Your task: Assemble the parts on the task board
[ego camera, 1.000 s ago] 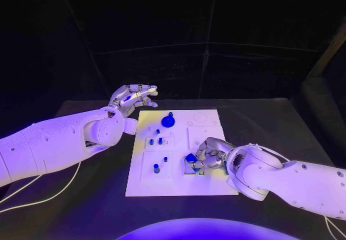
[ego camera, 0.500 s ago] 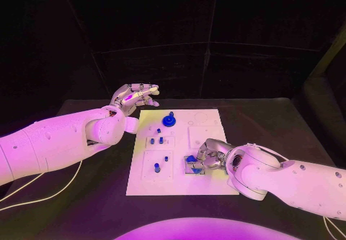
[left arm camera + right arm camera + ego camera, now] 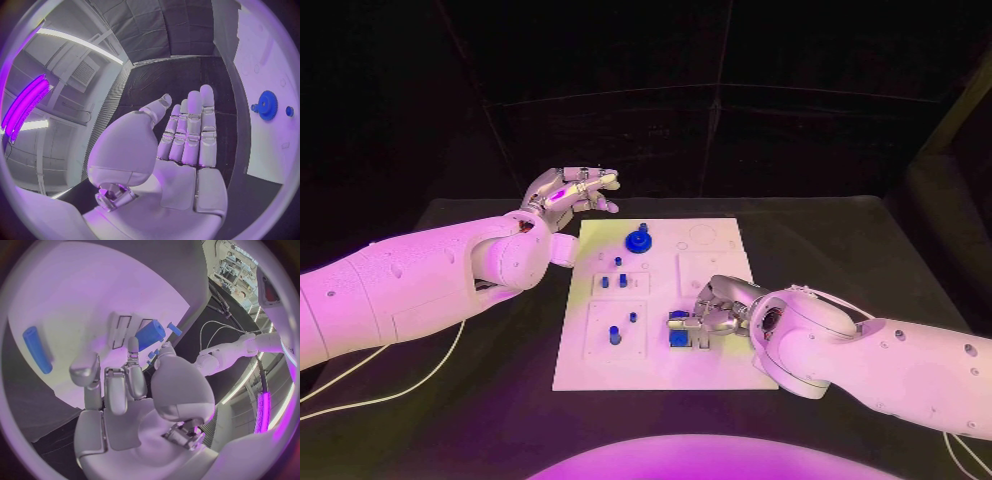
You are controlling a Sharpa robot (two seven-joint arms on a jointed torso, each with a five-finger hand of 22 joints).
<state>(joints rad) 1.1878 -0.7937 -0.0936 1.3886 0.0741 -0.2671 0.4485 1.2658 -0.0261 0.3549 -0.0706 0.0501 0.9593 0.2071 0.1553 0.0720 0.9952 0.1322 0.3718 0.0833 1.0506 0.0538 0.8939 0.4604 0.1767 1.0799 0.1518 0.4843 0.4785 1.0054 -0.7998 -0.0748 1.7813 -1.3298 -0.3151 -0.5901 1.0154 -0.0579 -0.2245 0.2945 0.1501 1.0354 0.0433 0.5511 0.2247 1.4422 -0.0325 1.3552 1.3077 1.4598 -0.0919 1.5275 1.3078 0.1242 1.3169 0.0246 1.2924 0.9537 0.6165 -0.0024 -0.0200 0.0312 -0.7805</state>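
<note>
1. Nearest: right hand [image 3: 715,312] sits low over the near right part of the task board [image 3: 733,375]. Its fingertips meet a short blue cylinder [image 3: 679,333] lying lengthwise at a slot there. The right wrist view shows the same cylinder [image 3: 150,334] between thumb and fingertip above a pair of slots; I read that as a pinch, the other fingers loosely bent.

2. Handling judgement, cylinder: small, rigid, probably light plastic. Smooth round sides look liable to roll or slip between metal fingertips. Best taken across its sides near the top, leaving the underside free to enter the slot. Little force should do; a tilted part could jam.

3. Near left of the board: a small blue peg [image 3: 615,338] and a smaller stud [image 3: 630,317] stand in a raised square. The right wrist view also shows a loose blue bar [image 3: 37,349] lying flat on the white plate, well apart from the fingers.

4. Middle: two short blue pins [image 3: 613,281] in another square.

5. Far end: a blue gear [image 3: 638,240] sits on the board; toothed rim, so grip by the hub or opposite edges.

6. Farthest: left hand [image 3: 568,192] hangs beyond the board's far left corner, holding nothing; the left wrist view shows its fingers [image 3: 190,127] straight and the palm bare.
</note>
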